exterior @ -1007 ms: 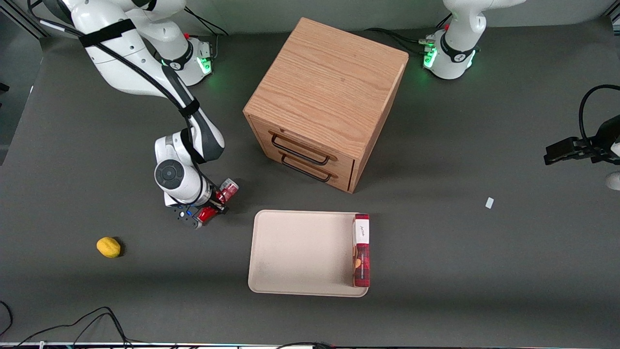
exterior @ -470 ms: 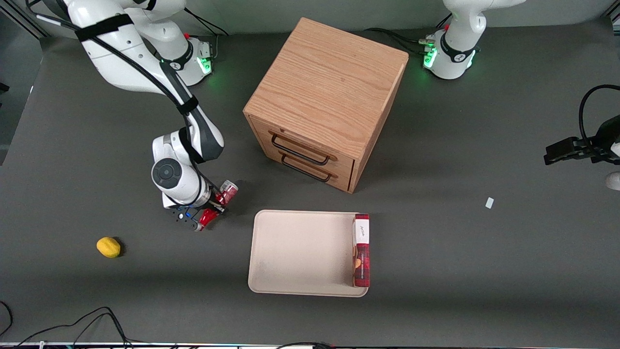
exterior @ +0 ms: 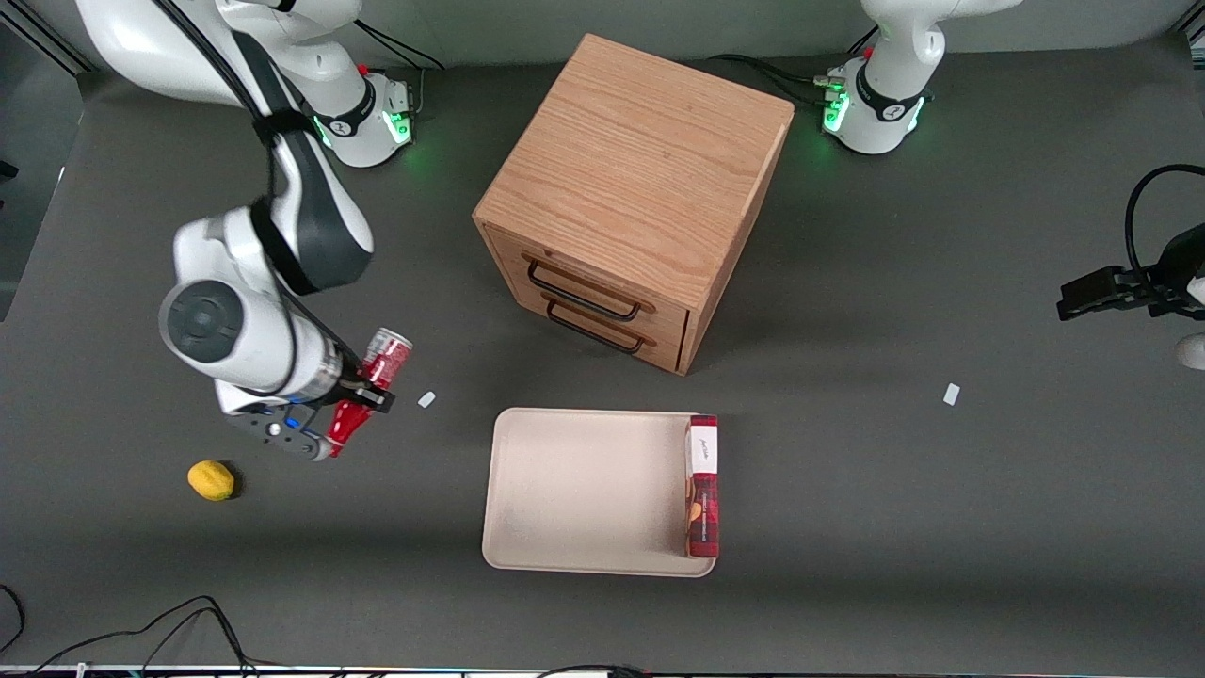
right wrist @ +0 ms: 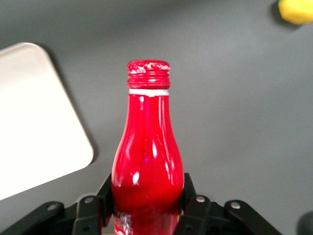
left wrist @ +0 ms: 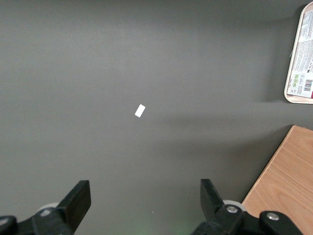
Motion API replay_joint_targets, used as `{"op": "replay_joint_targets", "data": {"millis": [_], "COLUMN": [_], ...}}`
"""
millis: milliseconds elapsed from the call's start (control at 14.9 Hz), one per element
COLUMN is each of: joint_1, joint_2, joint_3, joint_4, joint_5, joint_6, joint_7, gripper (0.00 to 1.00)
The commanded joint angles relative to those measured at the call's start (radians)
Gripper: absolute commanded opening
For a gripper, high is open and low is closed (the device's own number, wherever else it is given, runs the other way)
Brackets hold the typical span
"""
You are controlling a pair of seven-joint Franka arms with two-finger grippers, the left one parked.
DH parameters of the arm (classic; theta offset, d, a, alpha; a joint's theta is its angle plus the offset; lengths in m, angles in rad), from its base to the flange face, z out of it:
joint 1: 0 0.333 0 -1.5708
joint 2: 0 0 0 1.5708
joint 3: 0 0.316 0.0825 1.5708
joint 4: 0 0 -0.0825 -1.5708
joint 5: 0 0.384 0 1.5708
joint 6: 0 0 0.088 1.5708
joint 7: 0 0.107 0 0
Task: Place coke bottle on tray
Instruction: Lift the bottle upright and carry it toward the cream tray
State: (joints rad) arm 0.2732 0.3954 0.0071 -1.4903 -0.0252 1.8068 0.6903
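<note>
**Item: bottle in hand, tray not yet reached**

I log the gripper (exterior: 362,400) clamped on the coke bottle (exterior: 369,388), held off the table toward the working arm's end. The bottle lies tilted, with its neck toward the front edge. The tray (exterior: 584,490) sits toward the table's middle, near that edge, sideways from my hand. A snack box (exterior: 702,485) occupies one end; the nearer end is bare.

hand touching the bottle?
Touching. Right wrist view: hand is clamped on the bottle, fingers pressed against both sides, held above the table toward the working arm's end.
</note>
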Motion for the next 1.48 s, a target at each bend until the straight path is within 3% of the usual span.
{"op": "replay_joint_targets", "data": {"millis": [0,269,403,806,1142,1276,1410], "joint_1": [0.003,0.009,0.015,0.041,0.041,0.043,0.043], "joint_2": [0.054,0.176,0.270,0.492,0.609,0.651,0.684], "joint_3": [0.045,0.073,0.077,0.125,0.129,0.129,0.129], "joint_4": [0.227,0.471,0.542,0.541,0.530,0.530,0.530], "joint_5": [0.002,-0.001,-0.001,0.002,0.010,0.011,0.011], "joint_6": [-0.124,-0.112,-0.017,0.293,0.387,0.399,0.453], "joint_7": [-0.070,-0.300,-0.418,-0.427,-0.393,-0.359,-0.325], "gripper": [0.00,0.01,0.01,0.01,0.01,0.13,0.13]}}
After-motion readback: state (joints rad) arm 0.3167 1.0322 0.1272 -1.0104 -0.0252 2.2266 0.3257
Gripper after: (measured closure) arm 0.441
